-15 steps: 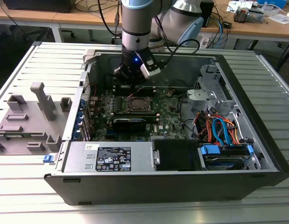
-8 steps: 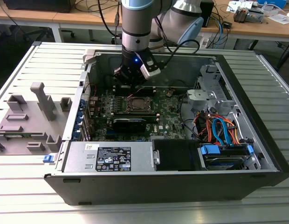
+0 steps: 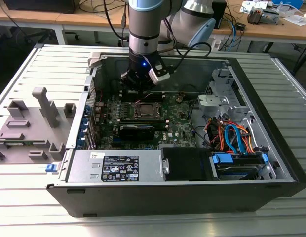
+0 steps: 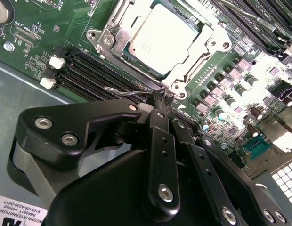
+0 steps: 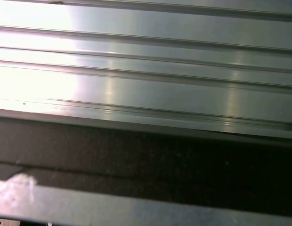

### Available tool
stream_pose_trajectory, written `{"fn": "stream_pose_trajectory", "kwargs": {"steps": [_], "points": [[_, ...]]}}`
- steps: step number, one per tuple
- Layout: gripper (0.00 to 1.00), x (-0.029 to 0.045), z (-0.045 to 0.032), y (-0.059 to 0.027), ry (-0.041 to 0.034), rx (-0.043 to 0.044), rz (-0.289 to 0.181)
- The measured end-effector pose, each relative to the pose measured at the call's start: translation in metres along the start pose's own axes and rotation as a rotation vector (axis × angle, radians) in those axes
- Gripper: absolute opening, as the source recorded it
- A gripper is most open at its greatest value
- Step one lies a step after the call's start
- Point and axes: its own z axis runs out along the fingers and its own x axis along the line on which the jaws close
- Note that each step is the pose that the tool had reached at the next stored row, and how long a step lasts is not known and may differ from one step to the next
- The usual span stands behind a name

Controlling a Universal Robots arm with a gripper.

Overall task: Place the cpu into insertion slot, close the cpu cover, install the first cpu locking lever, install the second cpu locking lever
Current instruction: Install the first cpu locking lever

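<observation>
Gripper [image 4: 161, 96] tips meet a lever wire [image 4: 122, 90] beside the cpu cover [image 4: 183, 77] edge.

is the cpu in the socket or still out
In: the cpu lies flat inside the insertion slot, framed by the cpu cover.

The silver-topped cpu [image 4: 158, 40] sits flat in the insertion slot [image 4: 186, 77] on the green board, the silver cpu cover [image 4: 118, 28] framing its edges.
</observation>
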Motion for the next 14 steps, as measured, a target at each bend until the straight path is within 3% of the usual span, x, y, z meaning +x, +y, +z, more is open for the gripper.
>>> {"fn": "stream_pose_trajectory", "kwargs": {"steps": [14], "points": [[0.11, -0.0002, 0.0029, 0.0, 0.0, -0.0001, 0.0]]}}
